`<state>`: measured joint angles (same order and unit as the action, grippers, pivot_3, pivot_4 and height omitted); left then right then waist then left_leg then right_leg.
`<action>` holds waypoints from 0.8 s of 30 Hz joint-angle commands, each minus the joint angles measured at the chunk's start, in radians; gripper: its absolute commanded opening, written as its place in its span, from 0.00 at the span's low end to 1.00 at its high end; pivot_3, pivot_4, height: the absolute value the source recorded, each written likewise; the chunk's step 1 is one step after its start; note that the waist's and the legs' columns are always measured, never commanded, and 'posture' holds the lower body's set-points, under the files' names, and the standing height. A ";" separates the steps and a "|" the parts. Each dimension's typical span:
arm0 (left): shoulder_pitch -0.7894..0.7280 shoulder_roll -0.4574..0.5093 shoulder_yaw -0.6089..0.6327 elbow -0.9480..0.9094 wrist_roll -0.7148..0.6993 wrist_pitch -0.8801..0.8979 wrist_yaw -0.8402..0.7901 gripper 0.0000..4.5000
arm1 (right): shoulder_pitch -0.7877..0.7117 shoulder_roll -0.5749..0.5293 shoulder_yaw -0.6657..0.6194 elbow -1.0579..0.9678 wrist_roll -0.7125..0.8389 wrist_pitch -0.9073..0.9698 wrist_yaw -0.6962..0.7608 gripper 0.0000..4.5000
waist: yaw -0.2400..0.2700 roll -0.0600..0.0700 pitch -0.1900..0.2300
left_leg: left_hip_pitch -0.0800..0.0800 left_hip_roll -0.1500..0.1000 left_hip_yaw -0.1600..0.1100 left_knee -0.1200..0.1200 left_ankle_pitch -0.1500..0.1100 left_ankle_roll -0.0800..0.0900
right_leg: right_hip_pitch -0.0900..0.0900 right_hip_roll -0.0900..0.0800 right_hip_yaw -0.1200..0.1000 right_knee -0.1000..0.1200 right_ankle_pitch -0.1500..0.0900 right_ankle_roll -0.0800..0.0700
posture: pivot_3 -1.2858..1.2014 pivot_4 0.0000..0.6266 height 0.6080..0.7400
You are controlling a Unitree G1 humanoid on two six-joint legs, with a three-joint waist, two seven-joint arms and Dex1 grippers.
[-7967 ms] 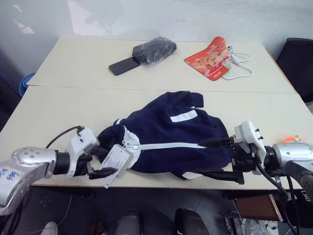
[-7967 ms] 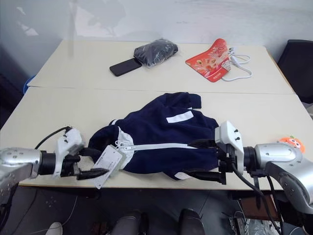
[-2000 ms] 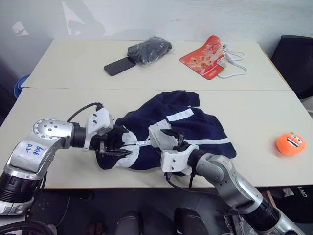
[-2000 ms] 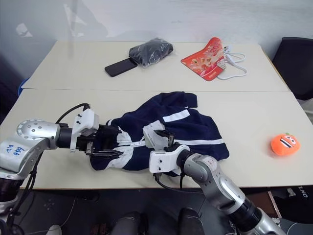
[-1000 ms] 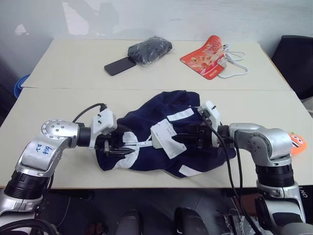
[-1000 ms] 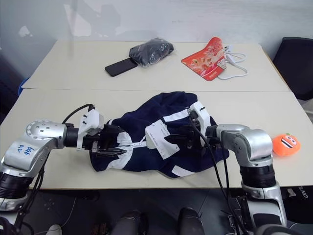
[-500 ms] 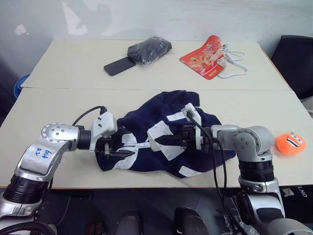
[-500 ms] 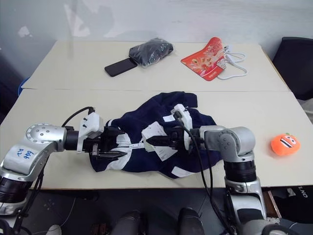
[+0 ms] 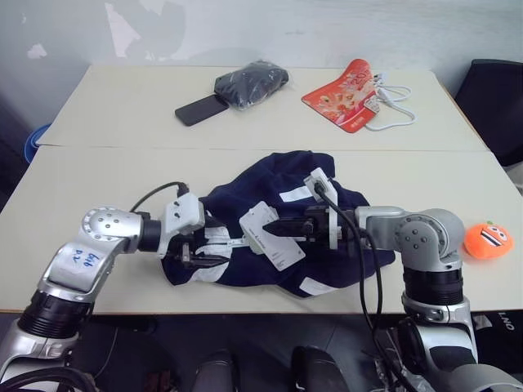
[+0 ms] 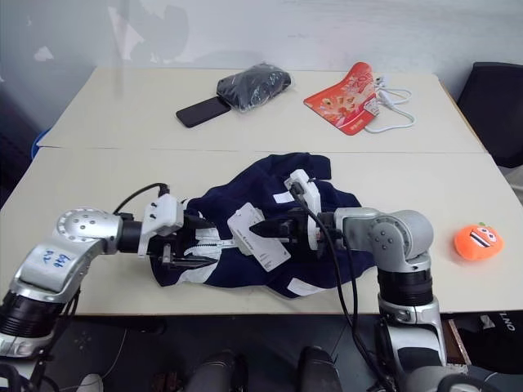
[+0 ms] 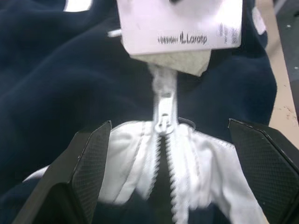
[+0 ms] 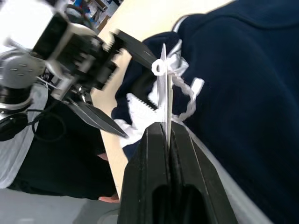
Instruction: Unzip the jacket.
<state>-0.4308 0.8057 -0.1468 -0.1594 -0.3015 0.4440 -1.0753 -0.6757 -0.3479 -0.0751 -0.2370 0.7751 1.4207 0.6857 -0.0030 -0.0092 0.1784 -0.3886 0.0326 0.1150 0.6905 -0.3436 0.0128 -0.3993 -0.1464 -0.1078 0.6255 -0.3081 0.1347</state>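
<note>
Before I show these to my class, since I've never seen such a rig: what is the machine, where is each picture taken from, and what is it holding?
It is a humanoid robot with two arms, each ending in a two-fingered black gripper. The two wide pictures come from cameras in its head, looking down at a beige table. The two close-ups come from cameras on its wrists.

On the table lies a navy-blue jacket with a white zipper. The right gripper is shut on the jacket's white paper tag. The left gripper stands open around the collar end of the zipper, holding nothing.

Farther back lie a black phone, a shiny black bundle, a red pouch and a white cable. An orange plush toy sits on the right.
</note>
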 commanded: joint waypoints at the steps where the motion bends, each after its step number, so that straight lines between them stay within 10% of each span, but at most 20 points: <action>1: -0.019 -0.015 -0.054 0.063 0.088 -0.135 -0.017 0.93 | 0.022 -0.035 -0.023 -0.115 0.024 -0.027 -0.025 0.00 | 0.000 0.000 0.000 | 0.000 0.000 0.000 0.000 0.000 0.000 | 0.000 0.000 0.000 0.000 0.000 0.000 | 0.52 0.24 1.00; 24: -0.072 -0.145 -0.110 0.400 0.215 -0.380 -0.024 0.93 | 0.332 -0.333 -0.018 -0.512 -0.346 -0.277 -0.372 0.00 | 0.026 0.001 -0.003 | 0.001 -0.001 -0.001 0.005 -0.001 0.003 | 0.004 -0.002 0.000 0.000 0.001 0.002 | 0.52 0.24 1.00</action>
<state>-0.5279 0.6520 -0.2405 0.2002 -0.1362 0.0522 -1.1060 -0.3550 -0.6663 -0.0289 -0.7135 0.4684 1.1538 0.3556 0.0227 -0.0082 0.1755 -0.3872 0.0315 0.1145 0.6950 -0.3445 0.0156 -0.3955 -0.1487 -0.1082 0.6257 -0.3072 0.1363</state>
